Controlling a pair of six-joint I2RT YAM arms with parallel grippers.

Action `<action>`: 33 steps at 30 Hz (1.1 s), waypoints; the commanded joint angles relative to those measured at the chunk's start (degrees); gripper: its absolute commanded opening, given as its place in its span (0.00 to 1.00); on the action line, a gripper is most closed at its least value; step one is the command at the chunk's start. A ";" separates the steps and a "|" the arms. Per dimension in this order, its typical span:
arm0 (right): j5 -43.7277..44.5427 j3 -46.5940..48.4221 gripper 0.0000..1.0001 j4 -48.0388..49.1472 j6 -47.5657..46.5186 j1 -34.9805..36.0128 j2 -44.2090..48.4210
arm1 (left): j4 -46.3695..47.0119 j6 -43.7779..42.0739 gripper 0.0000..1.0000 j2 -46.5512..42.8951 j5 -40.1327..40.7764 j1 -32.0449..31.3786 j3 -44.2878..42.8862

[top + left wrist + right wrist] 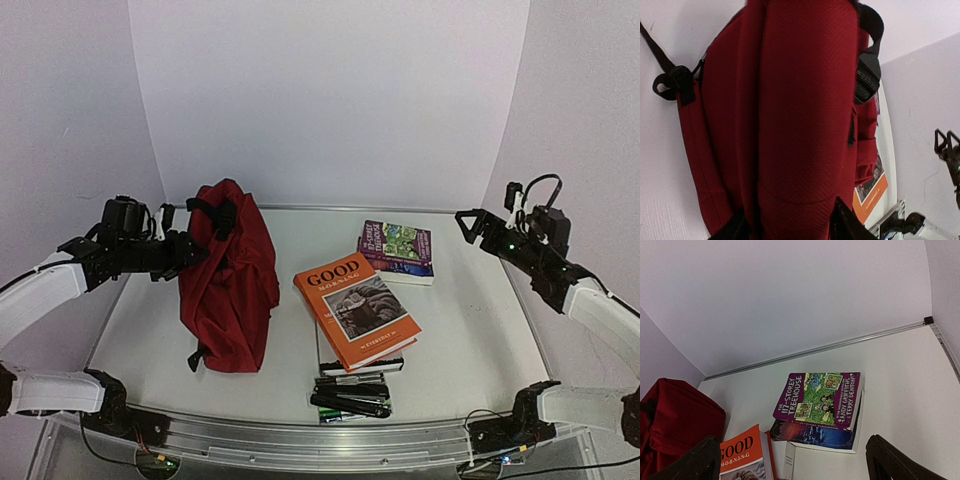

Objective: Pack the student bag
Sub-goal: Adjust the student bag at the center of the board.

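Observation:
The student bag (235,280), dark red with black straps, stands on its side at the table's left. It fills the left wrist view (800,115) and shows at the left edge of the right wrist view (675,420). My left gripper (195,252) is at the bag's upper left side, and its fingers (845,225) are closed in on a thick fold of the red fabric. My right gripper (470,222) is open and empty in the air at the right, above the table beyond the purple book (820,400).
An orange "Good Morning" book (355,310) lies mid-table on a white book (360,362). The purple "117-Storey Treehouse" book (397,245) lies on a blue one (815,435) behind it. Black pens and markers (350,398) lie near the front rail.

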State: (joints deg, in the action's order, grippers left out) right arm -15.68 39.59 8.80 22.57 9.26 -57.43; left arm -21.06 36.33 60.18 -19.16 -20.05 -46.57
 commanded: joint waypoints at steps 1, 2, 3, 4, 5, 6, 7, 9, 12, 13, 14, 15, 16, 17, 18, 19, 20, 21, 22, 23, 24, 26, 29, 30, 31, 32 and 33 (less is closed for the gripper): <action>1.57 2.76 0.98 0.52 -0.31 2.18 -0.42 | 0.59 3.88 0.31 -1.78 10.53 1.02 1.34; 1.96 2.67 0.98 0.59 -0.15 2.48 -0.39 | 1.44 4.73 0.29 -1.77 9.74 2.67 2.52; 2.34 2.59 0.98 0.60 0.03 2.70 -0.35 | 2.43 5.60 0.27 -1.46 7.78 5.42 3.75; 2.70 2.53 0.98 0.59 0.19 2.91 -0.30 | 3.44 6.56 0.26 -1.09 5.39 8.39 5.03; 2.96 2.46 0.98 0.55 0.28 3.06 -0.24 | 4.68 7.77 0.24 -0.29 1.71 12.25 6.68; 3.17 2.37 0.98 0.52 0.36 3.18 -0.19 | 6.01 8.93 0.20 0.69 -1.89 16.23 8.47; 3.34 2.18 0.98 0.52 0.37 3.27 -0.04 | 7.44 9.47 0.18 1.86 -3.80 18.35 10.04; 3.74 1.86 0.98 0.52 0.41 3.37 0.10 | 8.63 8.83 0.18 4.41 -4.32 21.43 11.53; 4.19 1.47 0.98 0.40 0.35 3.48 0.27 | 7.32 7.10 0.19 8.98 -2.21 23.94 11.46; 4.28 1.38 0.98 0.36 0.31 3.49 0.35 | 6.42 6.61 0.22 10.38 -1.13 24.57 11.15; 4.34 1.22 0.98 0.32 0.27 3.50 0.47 | 4.28 6.03 0.29 11.17 0.50 24.93 10.33; 4.50 1.12 0.98 0.26 0.20 3.54 0.64 | 2.37 5.32 0.32 11.59 2.57 25.06 9.48; 4.68 1.03 0.98 0.18 0.13 3.56 0.80 | 0.52 4.60 0.35 11.66 4.55 25.14 8.61; 4.87 0.93 0.98 0.08 0.01 3.55 0.98 | -1.32 3.81 0.37 10.90 6.48 25.13 7.71; 4.98 0.83 0.98 0.02 -0.15 3.57 1.17 | -3.60 2.99 0.40 9.53 8.49 25.08 6.64; 5.06 0.77 0.98 -0.04 -0.26 3.54 1.33 | -5.74 2.22 0.44 7.62 10.85 25.08 5.65; 5.17 0.74 0.98 -0.09 -0.39 3.53 1.39 | -8.28 1.48 0.49 5.47 13.56 25.09 4.30; 5.28 0.72 0.98 -0.15 -0.54 3.55 1.42 | -11.04 0.77 0.54 3.30 16.25 25.10 2.77; 5.37 0.66 0.98 -0.18 -0.67 3.52 1.44 | -13.53 0.21 0.58 1.37 18.27 25.13 1.43; 5.45 0.57 0.98 -0.18 -0.73 3.53 1.47 | -15.77 -0.21 0.60 -0.76 21.34 25.07 0.00; 5.55 0.47 0.98 -0.18 -0.82 3.60 1.47 | -17.65 -0.63 0.63 -2.76 23.23 25.11 -1.19; 5.58 0.35 0.98 -0.11 -1.06 3.63 1.17 | -19.07 -0.99 0.69 -6.25 23.42 25.12 -2.87; 5.54 0.91 0.98 -0.13 -1.49 4.10 0.00 | -16.14 -0.93 0.78 -9.09 14.91 25.10 -2.27; 5.48 1.25 0.98 -0.18 -1.61 4.41 -0.52 | -14.50 -0.92 0.81 -8.99 11.28 25.06 -1.71; 5.47 1.67 0.98 -0.19 -1.71 4.81 -1.11 | -12.69 -1.02 0.84 -8.44 8.19 25.06 -1.23; 5.48 2.10 0.98 -0.22 -1.75 5.66 -1.71 | -11.27 -1.75 0.86 -6.57 4.07 24.97 -1.10; 5.55 2.67 0.98 -0.31 -1.68 6.59 -2.46 | -9.70 -2.89 0.87 -4.50 0.75 24.78 -1.04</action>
State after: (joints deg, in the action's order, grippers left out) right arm -10.94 39.75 8.03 22.02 13.33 -57.59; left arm -33.99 36.16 50.33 -5.76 4.97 -48.23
